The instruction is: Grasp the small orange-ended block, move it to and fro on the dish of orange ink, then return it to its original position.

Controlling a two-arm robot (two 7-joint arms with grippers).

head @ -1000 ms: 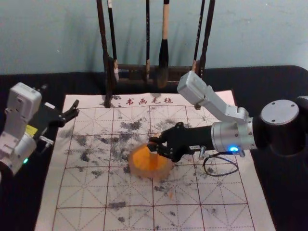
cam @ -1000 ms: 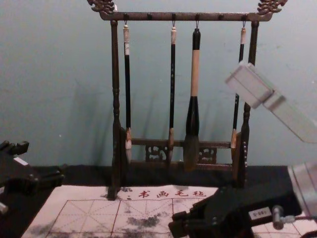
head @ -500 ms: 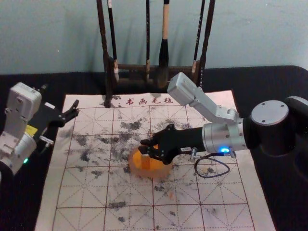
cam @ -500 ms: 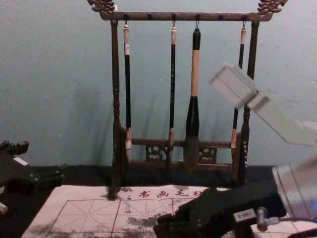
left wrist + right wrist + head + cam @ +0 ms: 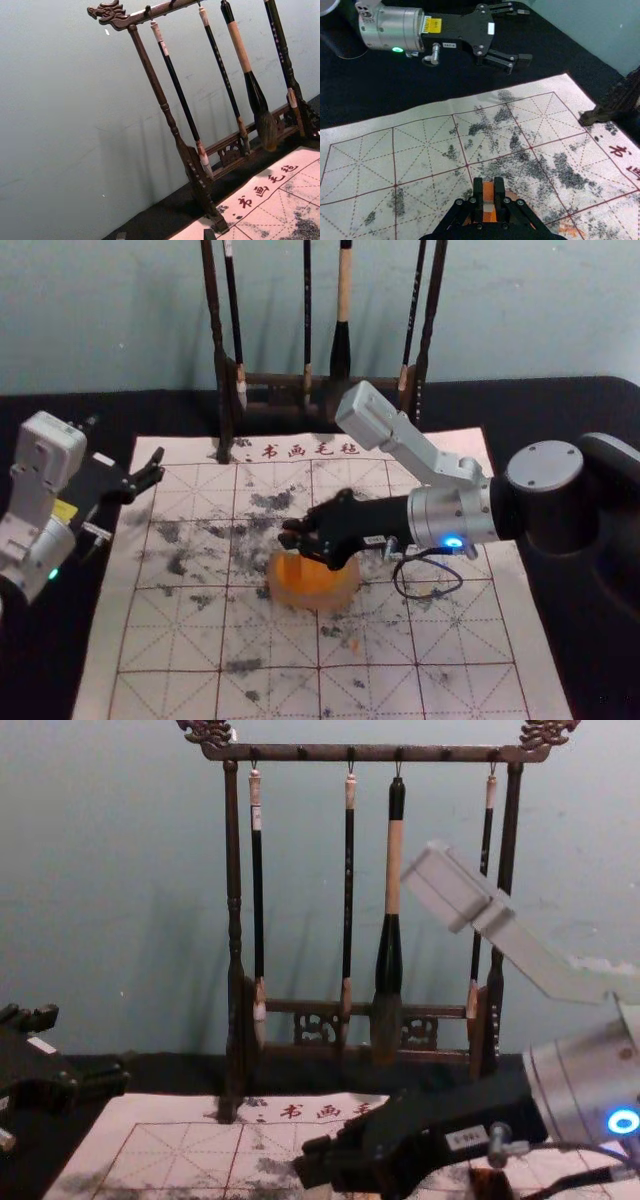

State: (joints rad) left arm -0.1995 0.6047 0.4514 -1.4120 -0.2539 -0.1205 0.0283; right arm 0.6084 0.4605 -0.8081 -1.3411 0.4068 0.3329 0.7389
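Fingers wide apart and holding nothing, the left gripper [image 5: 158, 465] is parked to the left of the orange ink dish [image 5: 318, 601] and farther back. Over the dish's left part the orange-ended block [image 5: 292, 568] stands roughly upright; whether its lower end touches the ink I cannot tell. The right gripper [image 5: 290, 533], reaching over the dish from its right, is closed on the block, pinching it from both sides. The step in hand is probably the to-and-fro pass: best done with the block upright, pressure light and even, and the stroke reversed before the dish's left wall, since a knock could slide the dish or twist the block in the grip
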